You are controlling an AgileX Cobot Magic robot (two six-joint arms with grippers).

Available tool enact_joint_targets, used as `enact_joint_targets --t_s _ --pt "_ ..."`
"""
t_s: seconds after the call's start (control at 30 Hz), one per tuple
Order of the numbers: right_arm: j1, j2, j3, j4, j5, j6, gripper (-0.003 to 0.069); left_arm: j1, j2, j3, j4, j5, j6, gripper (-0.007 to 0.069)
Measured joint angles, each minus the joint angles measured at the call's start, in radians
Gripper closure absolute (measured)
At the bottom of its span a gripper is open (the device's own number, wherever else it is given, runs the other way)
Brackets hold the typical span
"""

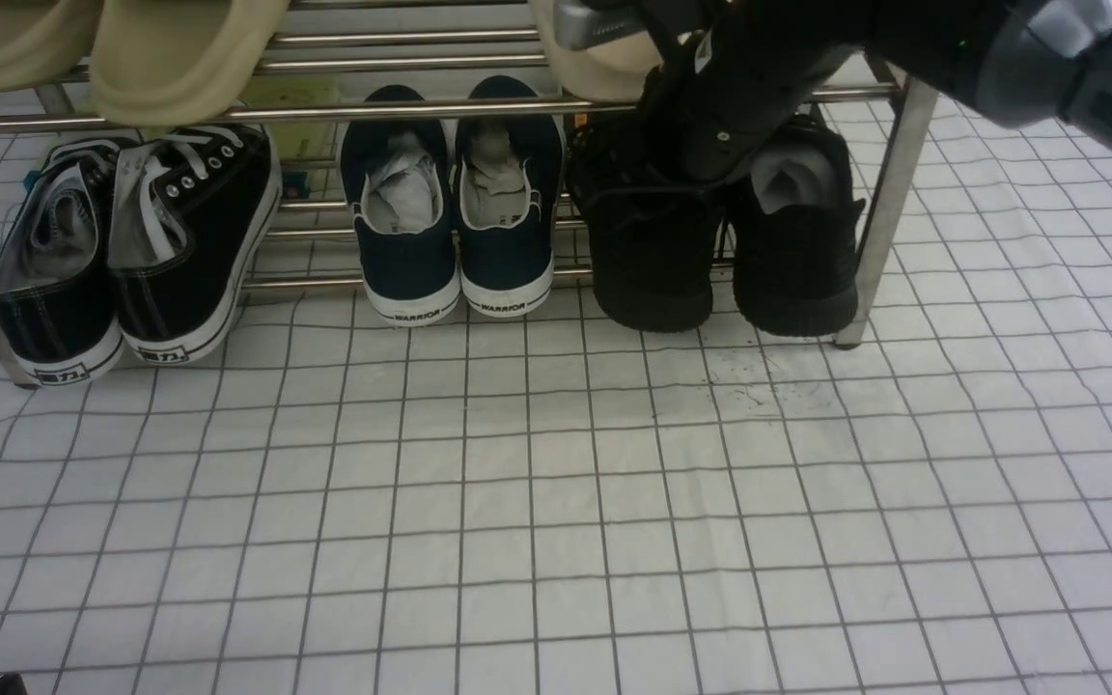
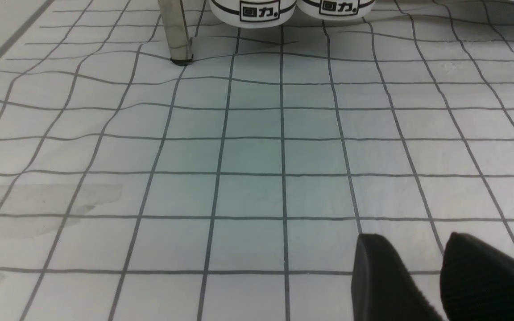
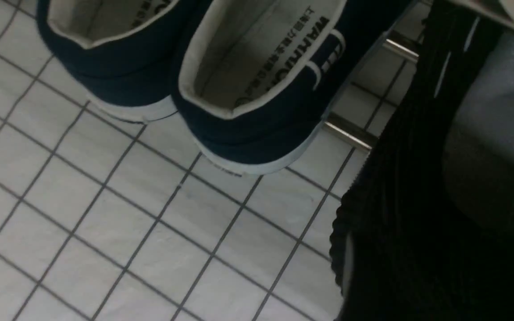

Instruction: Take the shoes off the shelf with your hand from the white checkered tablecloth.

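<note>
The all-black shoes stand side by side at the right end of the shelf's (image 1: 889, 193) lowest tier, heels toward me, one (image 1: 653, 251) on the left and one (image 1: 797, 251) on the right with grey paper stuffing. My right gripper (image 1: 701, 145) reaches down from the upper right onto the top of the left shoe. Its jaws are lost in the dark. The right wrist view shows black knit (image 3: 400, 178) and stuffing (image 3: 498, 111) close up. My left gripper (image 2: 413, 240) hovers open and empty over the white checkered tablecloth (image 2: 239, 156).
Navy WARRIOR sneakers (image 1: 455, 222) sit mid-shelf, right beside the black pair (image 3: 257, 89). Black canvas sneakers (image 1: 131, 261) with white soles stand at the left end. Beige slippers (image 1: 170, 48) lie on the tier above. The shelf's right post stands next to the right black shoe.
</note>
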Motion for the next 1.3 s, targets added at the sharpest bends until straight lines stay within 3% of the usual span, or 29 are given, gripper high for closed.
enact_joint_targets --t_s 0.17,0.47,0.6,0.67,0.7,0.73,0.83,1.03,1.3 --pt "0.000 0.020 -0.001 -0.025 -0.065 0.000 0.0140 0.000 0.000 0.000 0.000 0.000 0.000 0.0384" --pt "0.000 0.092 -0.003 -0.055 -0.110 0.000 0.0157 0.000 0.000 0.000 0.000 0.000 0.000 0.0384" --pt "0.000 0.098 -0.004 -0.056 -0.111 -0.003 0.0228 0.000 0.000 0.000 0.000 0.000 0.000 0.0384" --pt "0.000 0.098 -0.003 -0.057 -0.102 -0.008 0.0358 0.000 0.000 0.000 0.000 0.000 0.000 0.0384" --pt "0.000 0.098 -0.003 -0.058 -0.100 -0.010 0.0371 0.000 0.000 0.000 0.000 0.000 0.000 0.0384" --pt "0.000 0.095 -0.004 -0.058 -0.086 -0.013 0.0487 0.000 0.000 0.000 0.000 0.000 0.000 0.0384" --pt "0.000 0.082 -0.005 -0.055 -0.038 -0.015 0.0643 0.000 0.000 0.000 0.000 0.000 0.000 0.0384" --pt "0.000 -0.017 -0.003 0.002 0.242 -0.036 0.0656 0.000 0.000 0.000 0.000 0.000 0.000 0.0384" --pt "0.030 -0.234 0.104 0.083 0.317 -0.063 0.0654 0.000 0.000 0.000 0.000 0.000 0.000 0.0384"
